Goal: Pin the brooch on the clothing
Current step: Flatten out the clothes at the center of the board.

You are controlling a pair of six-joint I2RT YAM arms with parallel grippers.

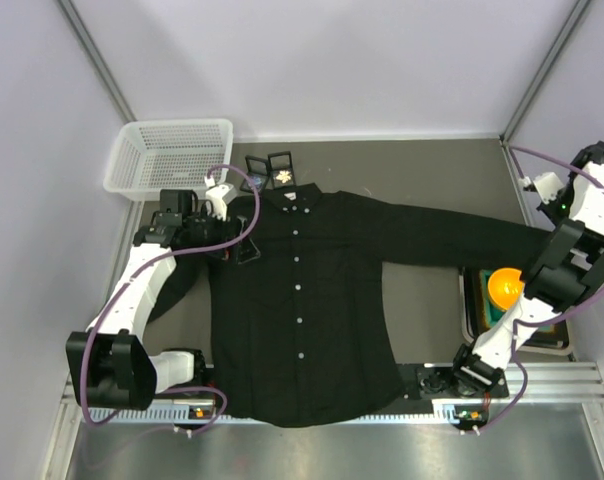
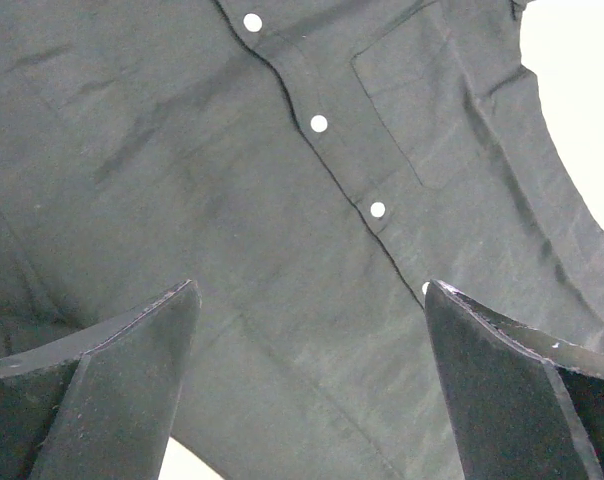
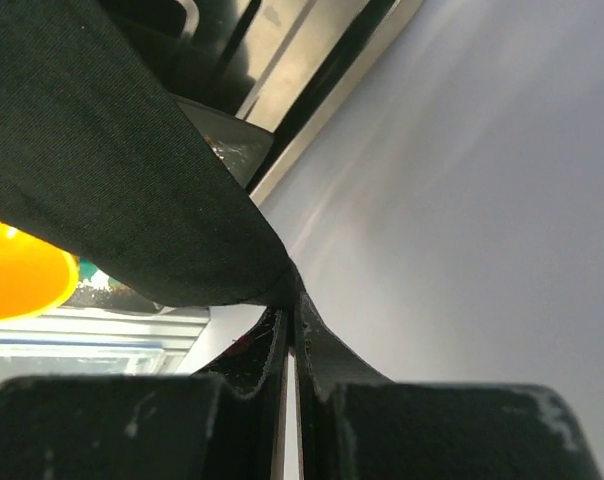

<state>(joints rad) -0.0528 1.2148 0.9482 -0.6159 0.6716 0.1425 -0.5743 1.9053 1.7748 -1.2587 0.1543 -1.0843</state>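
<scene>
Right tool (image 3: 289, 288) pinching shirt (image 1: 322, 330) sleeve edge.

Left arm (image 1: 142, 285) stretched from near-left base toward far left, wrist bent right. Left gripper (image 2: 312, 290) slanted down, spread wide, fingers (image 2: 132, 370) well apart. Right arm (image 1: 504, 330) rose from near-right base, folded out to far right. Right gripper (image 3: 290, 290) closed tight, tips pinching end of shirt (image 3: 102, 160) sleeve.
</scene>
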